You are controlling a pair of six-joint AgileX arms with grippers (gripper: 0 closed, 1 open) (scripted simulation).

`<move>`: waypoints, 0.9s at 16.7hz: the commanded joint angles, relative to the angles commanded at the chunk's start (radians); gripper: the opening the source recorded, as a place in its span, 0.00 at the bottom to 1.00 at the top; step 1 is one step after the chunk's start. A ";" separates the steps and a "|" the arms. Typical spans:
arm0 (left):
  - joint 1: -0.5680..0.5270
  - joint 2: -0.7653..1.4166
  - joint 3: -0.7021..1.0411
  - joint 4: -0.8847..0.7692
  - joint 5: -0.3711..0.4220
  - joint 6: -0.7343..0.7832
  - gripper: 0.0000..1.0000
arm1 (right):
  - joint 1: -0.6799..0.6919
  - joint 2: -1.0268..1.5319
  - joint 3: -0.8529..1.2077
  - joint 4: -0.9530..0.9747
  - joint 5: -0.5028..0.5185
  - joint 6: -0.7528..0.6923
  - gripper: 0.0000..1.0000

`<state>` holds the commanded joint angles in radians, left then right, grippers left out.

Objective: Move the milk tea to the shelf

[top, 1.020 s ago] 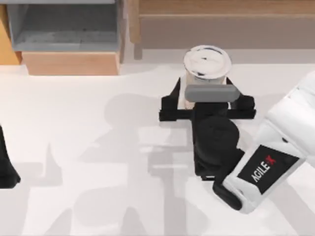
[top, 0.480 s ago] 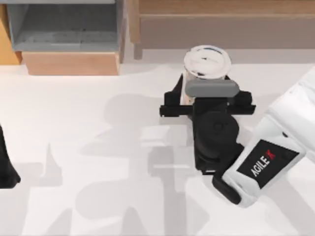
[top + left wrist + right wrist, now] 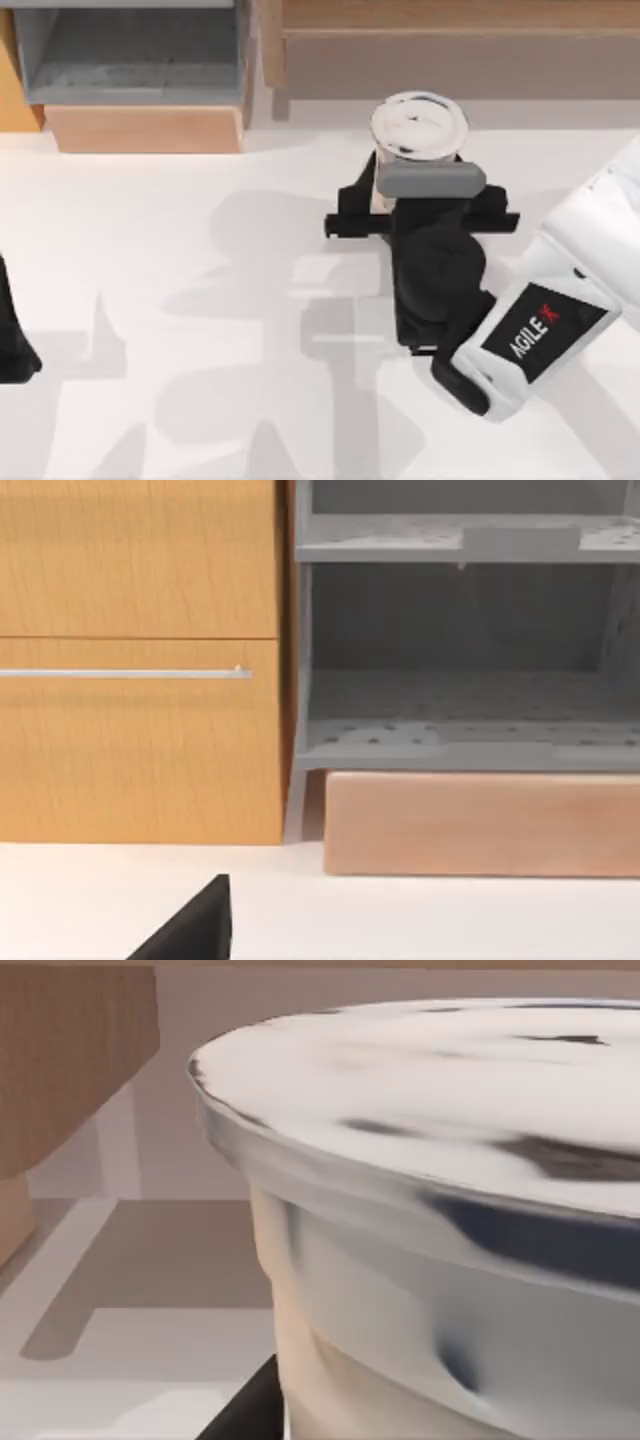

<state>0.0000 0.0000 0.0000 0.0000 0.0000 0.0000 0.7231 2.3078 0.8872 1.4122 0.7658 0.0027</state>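
Milk tea: the milk tea (image 3: 419, 128) stands upright on the desk near its far edge, right of centre, just in front of the shelf (image 3: 450, 62); its white lid faces straight up, so its long axis is vertical
Right gripper: the right gripper (image 3: 415, 200) sits on the near side of the cup, fingers spread wide to either side of it, one black finger (image 3: 357, 195) showing at the cup's left flank; I cannot tell whether the pads touch the cup wall
Key relation: the cup lies straight ahead of the fingers, toward the far edge, with the shelf directly beyond it along the same line
Wrist check: in the right wrist view the cup's lid and beige wall (image 3: 420, 1260) sit very close to the camera, which suggests the cup is deep between the fingers
Nearer arm: the right arm by far; the left gripper (image 3: 12, 340) is parked at the desk's left edge, well apart from the cup, fingers' state unclear
Judgement: the coming move looks like a squeeze across the cup, then a lift and a short carry forward onto the shelf
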 joint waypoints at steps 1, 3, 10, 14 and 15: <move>0.000 0.000 0.000 0.000 0.000 0.000 1.00 | 0.000 0.000 0.000 0.000 0.000 0.000 0.10; 0.000 0.000 0.000 0.000 0.000 0.000 1.00 | 0.000 0.000 0.000 0.000 0.000 0.000 0.00; 0.000 0.000 0.000 0.000 0.000 0.000 1.00 | 0.000 0.000 0.000 0.000 0.000 0.000 0.00; 0.000 0.000 0.000 0.000 0.000 0.000 1.00 | 0.002 -0.024 -0.004 -0.019 0.000 0.001 0.00; 0.000 0.000 0.000 0.000 0.000 0.000 1.00 | 0.002 -0.034 -0.006 -0.027 0.000 0.001 0.00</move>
<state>0.0000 0.0000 0.0000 0.0000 0.0000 0.0000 0.7252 2.2736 0.8813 1.3849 0.7658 0.0041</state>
